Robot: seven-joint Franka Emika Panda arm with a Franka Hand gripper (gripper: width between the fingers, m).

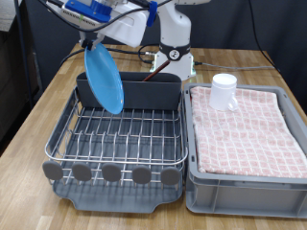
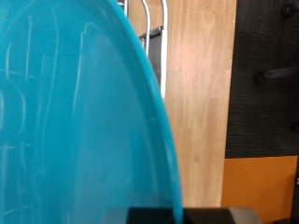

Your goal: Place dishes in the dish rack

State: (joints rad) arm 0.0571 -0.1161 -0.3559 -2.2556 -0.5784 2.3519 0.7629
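Observation:
My gripper (image 1: 93, 42) is shut on the top rim of the bright-blue plate (image 1: 104, 80) and holds it on edge above the back left part of the dish rack (image 1: 115, 144). The plate's lower edge hangs just over the silver wires, in front of the tall grey utensil compartment (image 1: 153, 92). In the wrist view the plate (image 2: 75, 121) fills most of the picture. The white mug (image 1: 224, 91) stands upside down on the pink checked cloth in the grey bin. A dark spoon handle (image 1: 153, 76) pokes out of the utensil compartment.
The grey bin lined with pink checked cloth (image 1: 249, 134) stands right of the rack on the wooden table (image 1: 58, 96). The robot base (image 1: 175, 53) is behind the rack. Dark curtains hang behind the table.

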